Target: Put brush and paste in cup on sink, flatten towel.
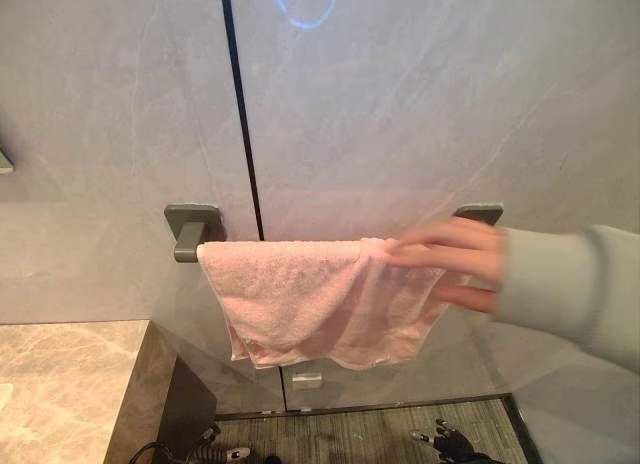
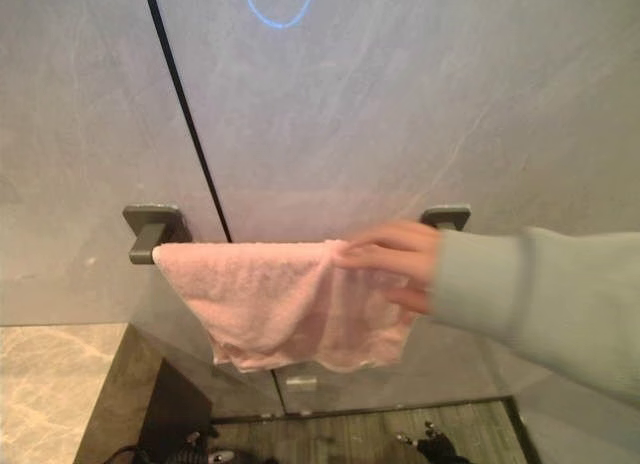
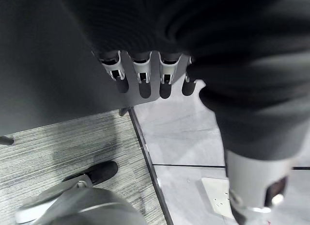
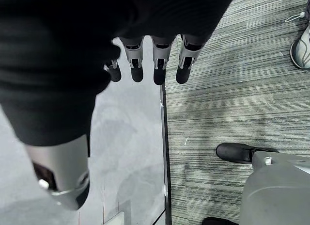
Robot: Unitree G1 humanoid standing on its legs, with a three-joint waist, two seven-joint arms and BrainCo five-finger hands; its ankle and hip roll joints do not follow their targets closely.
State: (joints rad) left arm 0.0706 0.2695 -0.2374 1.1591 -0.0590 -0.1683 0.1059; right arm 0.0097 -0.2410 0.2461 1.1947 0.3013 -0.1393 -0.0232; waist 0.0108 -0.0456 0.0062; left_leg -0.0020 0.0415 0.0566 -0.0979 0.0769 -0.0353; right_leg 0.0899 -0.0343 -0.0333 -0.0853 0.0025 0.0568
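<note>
A pink towel (image 1: 310,294) hangs bunched and uneven over a grey wall bar, between its left bracket (image 1: 190,229) and right bracket (image 1: 480,214). A person's hand (image 1: 450,259) in a pale grey sleeve (image 1: 570,284) reaches in from the right and touches the towel's upper right end. My left hand (image 3: 140,72) hangs low beside a dark cabinet side, fingers relaxed and holding nothing. My right hand (image 4: 155,60) hangs over the floor, also relaxed and holding nothing; its fingertips (image 1: 445,442) show far below the towel.
A beige marble counter (image 1: 60,384) lies at the lower left, with its dark cabinet side below it. The wall is grey tile with a black vertical seam and a white socket (image 1: 307,380) low down. A person's light shoe (image 4: 300,40) stands on the striped floor.
</note>
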